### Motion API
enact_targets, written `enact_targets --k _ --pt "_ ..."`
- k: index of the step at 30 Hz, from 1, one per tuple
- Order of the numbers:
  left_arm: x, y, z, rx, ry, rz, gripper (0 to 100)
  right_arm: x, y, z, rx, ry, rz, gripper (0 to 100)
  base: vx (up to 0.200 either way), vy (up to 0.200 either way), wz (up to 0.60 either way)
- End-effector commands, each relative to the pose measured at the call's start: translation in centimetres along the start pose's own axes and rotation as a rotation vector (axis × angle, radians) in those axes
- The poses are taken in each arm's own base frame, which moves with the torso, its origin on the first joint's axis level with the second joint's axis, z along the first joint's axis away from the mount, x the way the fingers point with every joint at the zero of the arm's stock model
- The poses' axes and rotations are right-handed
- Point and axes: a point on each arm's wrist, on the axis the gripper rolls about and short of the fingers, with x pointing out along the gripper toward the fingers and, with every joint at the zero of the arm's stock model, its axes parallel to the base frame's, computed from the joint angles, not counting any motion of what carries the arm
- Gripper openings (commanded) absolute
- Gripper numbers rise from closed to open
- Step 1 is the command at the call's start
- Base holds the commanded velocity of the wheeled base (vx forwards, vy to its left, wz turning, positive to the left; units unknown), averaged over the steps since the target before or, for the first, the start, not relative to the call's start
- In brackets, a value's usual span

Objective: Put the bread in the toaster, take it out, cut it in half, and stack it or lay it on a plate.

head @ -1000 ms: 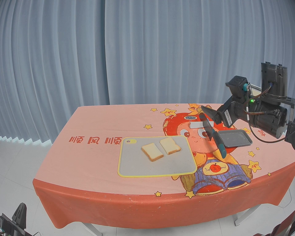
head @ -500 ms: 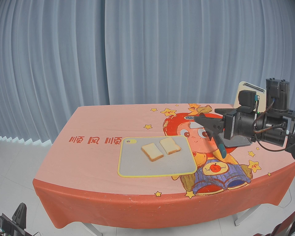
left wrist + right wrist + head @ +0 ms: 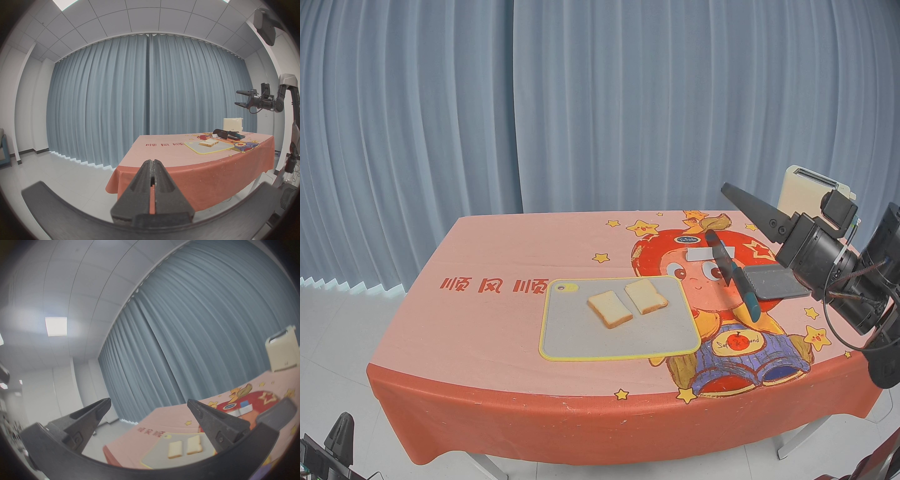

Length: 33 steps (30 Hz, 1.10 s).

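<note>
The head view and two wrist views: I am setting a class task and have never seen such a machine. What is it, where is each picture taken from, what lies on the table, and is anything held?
It is a two-armed robot. One picture looks down from its head; the other two come from cameras on its wrists. On the table lie a cutting board with two pieces of bread, a knife, a tray and a toaster. The right arm is raised over the table's right end, jaws open; the left arm, low beside the table, has its jaws shut. Nothing is held.
</note>
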Motion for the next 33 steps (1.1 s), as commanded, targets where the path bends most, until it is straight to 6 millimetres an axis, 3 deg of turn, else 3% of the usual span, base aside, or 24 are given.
enact_targets --k 1,2,6,10,12,16,20,24,33 --pt "0.0 0.0 -0.5 0.0 0.0 0.0 0 0.1 -2.0 -3.8 0.187 0.068 -0.05 100 0.0 0.0 0.0" --pt "0.0 0.0 -0.5 -0.002 0.002 0.002 0 0.7 -1.5 -3.6 0.329 0.048 -0.031 100 0.0 0.0 0.0" --pt "0.0 0.0 -0.5 -0.002 0.0 0.002 0 1.2 -1.1 -2.8 0.385 0.016 -0.005 100 0.0 0.0 0.0" --pt "0.0 0.0 -0.5 0.0 0.0 0.002 0 0.4 -0.4 -2.1 0.448 0.013 0.063 100 0.0 0.0 0.0" --pt "0.0 0.0 -0.5 -0.002 0.0 0.002 0 -1.0 0.3 -2.0 0.495 0.071 0.137 100 0.0 0.0 0.0" --pt "0.0 0.0 -0.5 -0.002 0.0 0.002 0 -2.9 -0.1 -3.5 0.467 0.229 0.197 100 0.0 0.0 0.0" --pt "0.0 0.0 -0.5 -0.002 0.002 0.002 0 -2.6 -0.8 -4.1 0.409 0.238 0.177 100 0.0 0.0 0.0" --pt "0.0 0.0 -0.5 -0.002 0.0 0.002 0 -2.3 -1.4 -3.4 0.394 0.206 0.161 100 0.0 0.0 0.0" --pt "0.0 0.0 -0.5 -0.002 0.0 0.002 0 -2.1 -1.1 -3.3 0.37 0.2 0.177 100 0.0 0.0 0.0"
